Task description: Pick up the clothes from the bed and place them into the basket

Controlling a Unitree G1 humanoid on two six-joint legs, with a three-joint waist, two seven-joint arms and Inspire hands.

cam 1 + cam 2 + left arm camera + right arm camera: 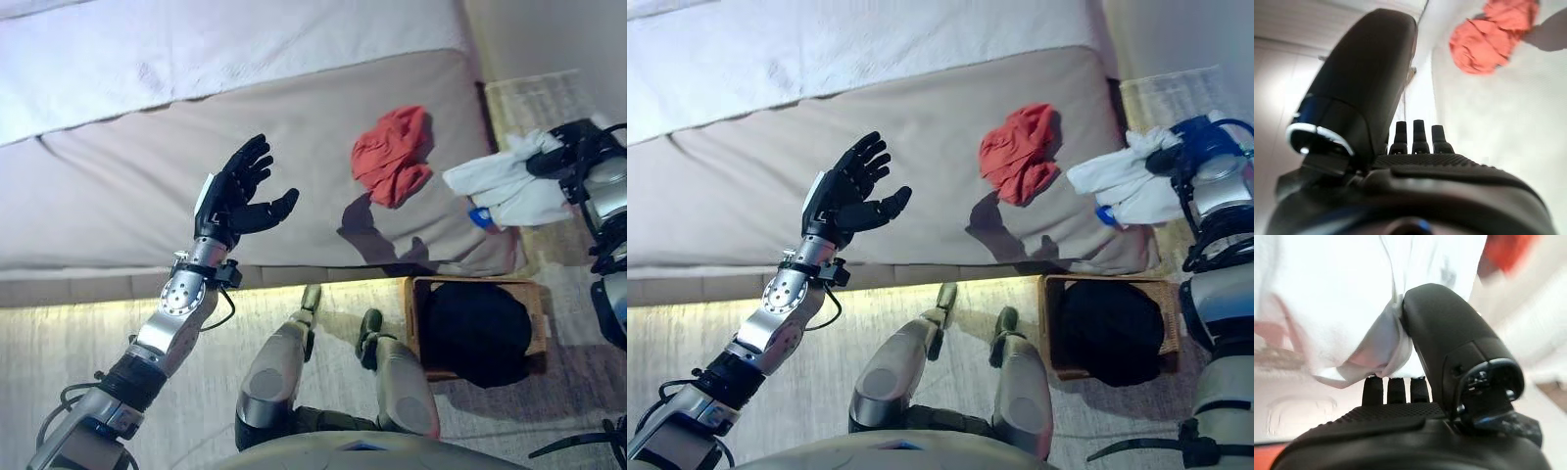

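Observation:
A crumpled red garment lies on the beige bed cover near the bed's right end; it also shows in the left wrist view as the red garment. My right hand is shut on a white garment, which hangs at the bed's right corner above the floor; the white cloth is pinched under the thumb. A brown wicker basket stands on the floor below it with dark cloth inside. My left hand hovers open over the bed, left of the red garment.
A white sheet covers the far part of the bed. A pale woven rug lies on the floor beyond the bed's right end. The bed's front edge runs just beyond the basket.

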